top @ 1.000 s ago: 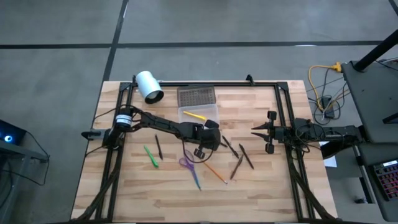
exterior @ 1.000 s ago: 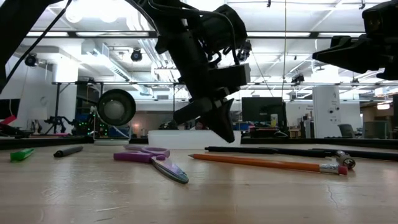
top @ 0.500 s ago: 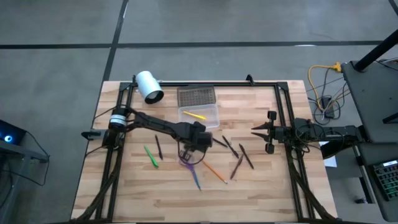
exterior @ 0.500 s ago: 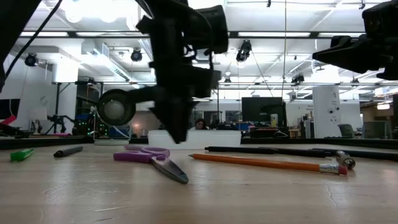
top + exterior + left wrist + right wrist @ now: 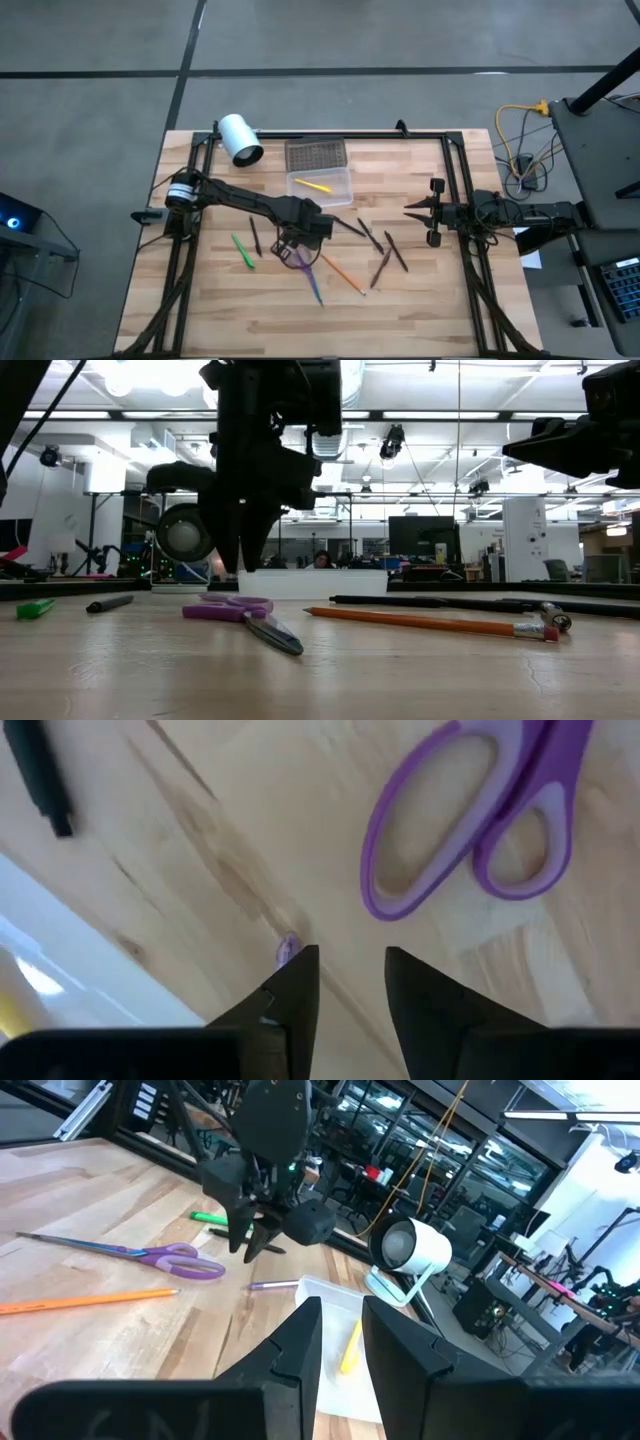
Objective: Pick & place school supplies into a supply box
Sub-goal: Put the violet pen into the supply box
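Wooden table (image 5: 420, 300) stands on grey floor (image 5: 90, 110).

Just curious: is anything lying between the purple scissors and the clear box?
Yes. In the right wrist view, a short purple pen lies on the wood between the scissors and the box.

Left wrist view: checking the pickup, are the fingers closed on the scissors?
No, the left gripper's fingers stand apart above bare wood, short of the scissors.

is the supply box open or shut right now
Open. The small clear plastic supply box has no cover on it; its grey dotted lid lies beside it, and a yellow pencil lies inside.
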{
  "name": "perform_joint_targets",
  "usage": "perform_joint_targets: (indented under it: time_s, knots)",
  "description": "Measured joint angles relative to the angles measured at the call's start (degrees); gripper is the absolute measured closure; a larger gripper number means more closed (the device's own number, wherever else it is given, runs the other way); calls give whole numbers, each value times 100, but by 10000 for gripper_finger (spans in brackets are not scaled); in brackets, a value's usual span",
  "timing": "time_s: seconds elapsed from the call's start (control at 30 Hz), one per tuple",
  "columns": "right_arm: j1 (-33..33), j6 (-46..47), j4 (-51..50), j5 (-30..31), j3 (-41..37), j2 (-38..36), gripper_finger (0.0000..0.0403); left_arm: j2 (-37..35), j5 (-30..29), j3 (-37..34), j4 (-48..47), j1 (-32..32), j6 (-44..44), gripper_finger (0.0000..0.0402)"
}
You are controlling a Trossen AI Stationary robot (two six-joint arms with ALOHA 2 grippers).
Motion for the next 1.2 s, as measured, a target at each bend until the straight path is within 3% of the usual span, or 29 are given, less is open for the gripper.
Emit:
perform_joint_targets:
  time_s: [0.27,0.87,1.2]
  knots:
    - [-2,0,0,0,0,0,335,0,-1,-123,97,329,584,301]
    - [-1,-2,0,2,1,1,335,-265,35,-1417,1753,661,1059,301]
    - [0,0,0,2,0,2,335,-310,697,-1572,1959,806,1047,301]
